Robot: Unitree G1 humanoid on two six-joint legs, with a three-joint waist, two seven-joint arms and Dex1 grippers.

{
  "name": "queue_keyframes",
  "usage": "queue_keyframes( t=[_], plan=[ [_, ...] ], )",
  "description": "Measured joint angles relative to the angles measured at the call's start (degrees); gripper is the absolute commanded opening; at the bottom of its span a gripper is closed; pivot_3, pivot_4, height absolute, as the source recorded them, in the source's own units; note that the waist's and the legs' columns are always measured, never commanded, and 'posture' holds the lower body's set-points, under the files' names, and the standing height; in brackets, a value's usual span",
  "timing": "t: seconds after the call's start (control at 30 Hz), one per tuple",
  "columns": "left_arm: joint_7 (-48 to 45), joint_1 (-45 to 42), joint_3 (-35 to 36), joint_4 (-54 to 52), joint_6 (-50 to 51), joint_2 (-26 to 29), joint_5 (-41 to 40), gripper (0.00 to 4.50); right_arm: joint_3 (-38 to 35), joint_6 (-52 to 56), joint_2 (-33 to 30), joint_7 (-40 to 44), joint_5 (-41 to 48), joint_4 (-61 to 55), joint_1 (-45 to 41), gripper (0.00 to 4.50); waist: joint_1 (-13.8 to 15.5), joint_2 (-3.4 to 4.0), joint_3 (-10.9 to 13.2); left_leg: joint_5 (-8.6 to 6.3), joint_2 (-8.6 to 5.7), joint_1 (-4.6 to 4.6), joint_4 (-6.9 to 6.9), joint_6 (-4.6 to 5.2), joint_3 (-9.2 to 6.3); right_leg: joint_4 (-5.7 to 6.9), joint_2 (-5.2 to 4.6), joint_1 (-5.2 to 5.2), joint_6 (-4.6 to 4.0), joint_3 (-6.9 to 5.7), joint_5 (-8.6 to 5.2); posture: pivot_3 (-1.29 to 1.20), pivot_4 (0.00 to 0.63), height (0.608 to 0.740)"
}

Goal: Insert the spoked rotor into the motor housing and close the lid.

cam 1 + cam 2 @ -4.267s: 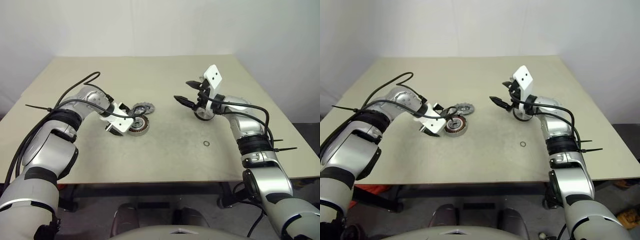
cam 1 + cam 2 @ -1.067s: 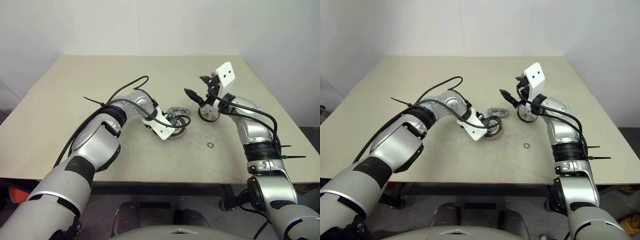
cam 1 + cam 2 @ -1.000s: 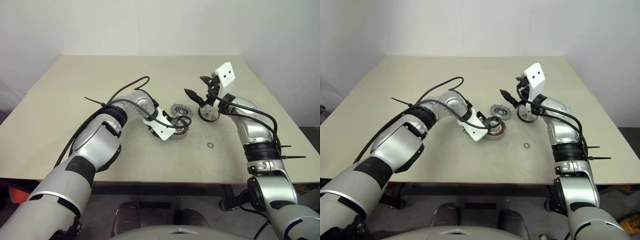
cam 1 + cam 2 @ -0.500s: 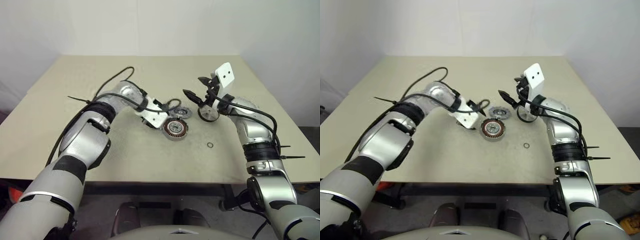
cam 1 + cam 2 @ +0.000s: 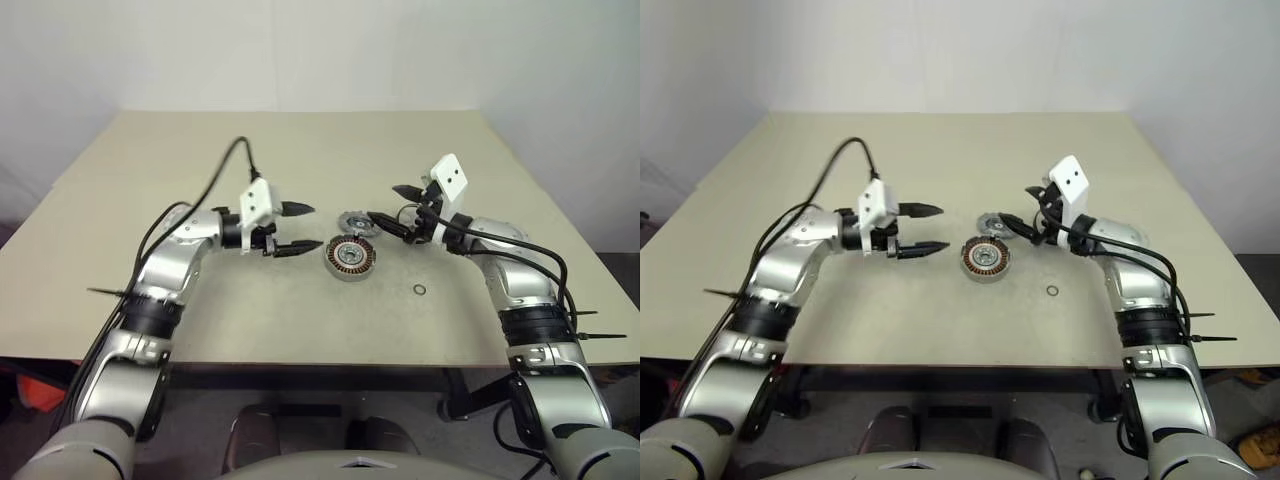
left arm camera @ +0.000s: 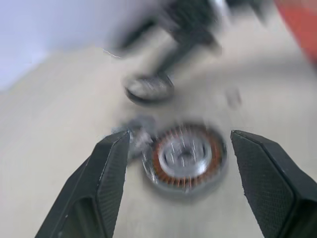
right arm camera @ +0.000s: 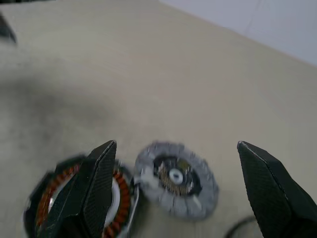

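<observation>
The motor housing [image 5: 350, 257], a short cylinder with copper windings and a silver centre, lies on the table's middle. The spoked rotor [image 5: 357, 222], a flat grey disc, lies flat just behind it, touching or nearly so. My left gripper [image 5: 308, 228] hovers open to the left of the housing, pointing level at it, nothing between its fingers. My right gripper [image 5: 384, 204] is open, just right of the rotor and a little above it. In the right wrist view the rotor [image 7: 177, 178] sits between the open fingers. A round dark-rimmed piece [image 6: 148, 88], probably the lid, lies under the right hand.
A tiny dark ring [image 5: 420, 290] lies on the table [image 5: 300, 310] to the right of the housing, nearer the front edge. Cables loop off both forearms. The table's edges are far from the parts.
My left gripper has drawn back to the left from the housing, risen and rolled, leaving the housing uncovered. The rotor, tipped up a second ago, now lies flat. The right gripper sank slightly.
</observation>
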Motion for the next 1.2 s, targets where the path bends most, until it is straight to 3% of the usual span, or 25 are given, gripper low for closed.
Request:
queue_keyframes(
  t=[0.13,0.37,0.8,1.2],
  plan=[
    [7.6,8.0,4.6,-8.3,6.3,-0.7,-4.2,3.43,0.0,1.2,-3.4,3.4,0.1,-0.9,3.0,4.39,-0.9,0.03,0.0,-0.1,-0.1,0.08,-0.04,0.18,-0.01,-0.18,0.04,0.32,0.14,-0.01,-0.08,0.0,0.0,0.74],
    [15.4,16.2,7.1,-9.7,3.4,-1.1,-3.6,3.43,1.6,3.1,-8.1,8.9,0.0,-2.4,7.6,4.39,-1.1,0.03,0.0,-0.19,-0.12,0.24,-0.05,0.33,-0.02,-0.41,0.04,0.59,0.5,-0.01,-0.26,0.0,0.0,0.74],
    [20.0,16.9,8.0,-9.9,0.5,-4.0,-5.1,3.43,2.3,3.4,-11.3,14.7,-0.3,-1.7,12.0,4.39,-1.1,0.03,0.0,-0.24,-0.14,0.21,-0.05,0.41,-0.02,-0.45,0.03,0.59,0.5,-0.01,-0.26,0.0,0.0,0.74],
    [20.7,16.9,8.0,-8.9,-1.2,-3.7,-5.0,3.43,3.2,-6.1,-12.5,15.6,-3.7,3.3,14.9,4.39,-1.1,0.04,0.0,-0.24,-0.13,0.23,-0.05,0.42,-0.02,-0.47,0.04,0.62,0.51,-0.02,-0.26,0.0,0.0,0.74]
  ],
)
